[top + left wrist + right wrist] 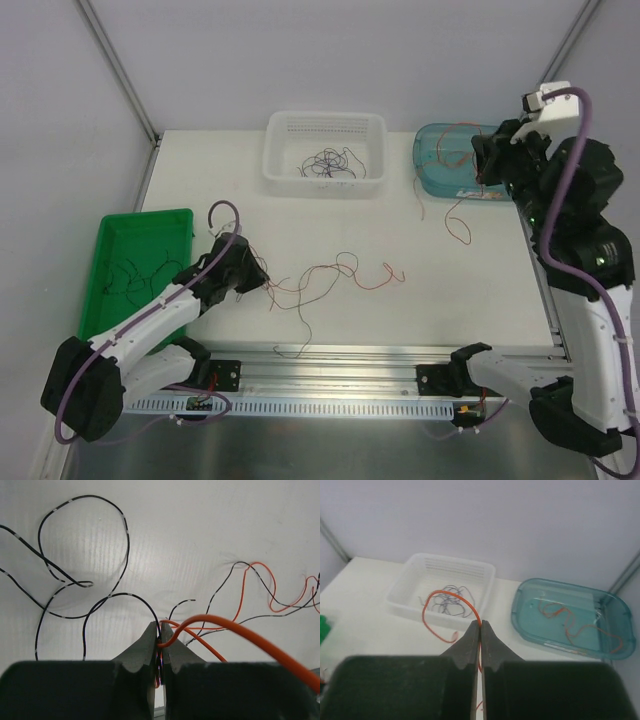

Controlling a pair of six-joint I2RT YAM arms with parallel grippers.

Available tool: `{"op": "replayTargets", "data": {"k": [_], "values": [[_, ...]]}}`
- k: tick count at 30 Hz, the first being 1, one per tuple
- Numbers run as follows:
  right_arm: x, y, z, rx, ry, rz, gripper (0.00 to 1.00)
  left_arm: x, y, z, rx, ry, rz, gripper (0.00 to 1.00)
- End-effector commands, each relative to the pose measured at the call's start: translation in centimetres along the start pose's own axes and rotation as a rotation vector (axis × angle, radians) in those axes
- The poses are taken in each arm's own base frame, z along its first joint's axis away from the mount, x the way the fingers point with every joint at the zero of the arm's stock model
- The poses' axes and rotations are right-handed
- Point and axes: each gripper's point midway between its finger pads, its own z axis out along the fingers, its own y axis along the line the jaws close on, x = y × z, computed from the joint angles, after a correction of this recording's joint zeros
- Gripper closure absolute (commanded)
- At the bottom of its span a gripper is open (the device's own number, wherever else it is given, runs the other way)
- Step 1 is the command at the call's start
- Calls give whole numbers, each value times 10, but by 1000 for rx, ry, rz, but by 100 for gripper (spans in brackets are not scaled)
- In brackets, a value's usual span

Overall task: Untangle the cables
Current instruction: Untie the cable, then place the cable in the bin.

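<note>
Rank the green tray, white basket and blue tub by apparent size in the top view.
1. Green tray, largest, though nearest the camera.
2. White basket.
3. Blue tub, partly hidden by the right arm, so this last ranking is unsure.

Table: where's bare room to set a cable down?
Bare: the back-left corner between the green tray and the white basket; the front-right stretch between the loose cables and the table's right edge. Crowded: the middle, where cables spread from the left fingers.
</note>
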Motion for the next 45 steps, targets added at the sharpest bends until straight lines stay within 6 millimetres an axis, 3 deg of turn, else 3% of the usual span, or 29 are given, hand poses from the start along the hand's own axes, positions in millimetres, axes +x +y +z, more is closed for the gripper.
{"op": "replayTargets", "data": {"k": [1, 2, 10, 11, 13, 14, 17, 18, 20, 21, 23, 24, 27, 28, 29, 32, 33, 34, 36, 37, 38, 40, 41, 45], "values": [[26, -39, 48, 178, 49, -9, 99, -2, -23, -8, 91, 51, 76, 97], [20, -55, 56, 225, 10, 6, 99, 2, -30, -11, 127, 77, 90, 97], [33, -122, 132, 330, -52, 56, 99, 21, -53, -21, 255, 206, 114, 100], [46, -136, 148, 351, -28, 57, 99, 21, -56, -22, 271, 211, 118, 100], [51, -144, 169, 322, -35, 53, 99, 25, -60, -25, 302, 232, 124, 100], [68, -153, 188, 323, 2, 53, 99, 26, -61, -25, 308, 239, 124, 100], [75, -178, 211, 337, 3, 16, 99, 29, -65, -30, 340, 255, 126, 100], [94, -189, 229, 343, 36, 5, 99, 29, -67, -31, 347, 254, 124, 100], [113, -208, 245, 361, 56, 5, 99, 29, -68, -34, 361, 251, 126, 100], [140, -219, 259, 372, 102, 13, 99, 28, -69, -35, 368, 247, 127, 100], [158, -237, 273, 391, 100, 21, 99, 27, -73, -38, 386, 242, 136, 100], [188, -246, 285, 397, 148, 31, 99, 26, -74, -38, 393, 239, 140, 100], [220, -258, 295, 422, 201, 52, 96, 23, -78, -39, 407, 232, 153, 100], [230, -260, 293, 433, 217, 57, 93, 23, -78, -39, 406, 234, 152, 100], [234, -259, 292, 434, 219, 71, 78, 22, -79, -38, 407, 232, 154, 100], [233, -251, 287, 415, 229, 99, 50, 24, -80, -36, 410, 249, 150, 100], [230, -248, 285, 410, 234, 102, 46, 25, -82, -36, 418, 259, 147, 100], [230, -234, 281, 366, 264, 115, 44, 25, -84, -37, 427, 262, 148, 100], [208, -215, 268, 335, 258, 105, 39, 23, -89, -41, 446, 253, 147, 100], [211, -197, 262, 310, 294, 103, 38, 21, -90, -42, 448, 244, 147, 100], [188, -180, 250, 278, 266, 99, 35, 19, -91, -43, 454, 236, 152, 100], [203, -139, 235, 183, 336, 161, 35, 15, -94, -47, 463, 215, 161, 100], [199, -109, 228, 81, 342, 192, 34, 13, -96, -48, 469, 208, 162, 100], [226, 8, 167, -248, 448, 250, 34, 13, -97, -51, 475, 209, 146, 100]]}}
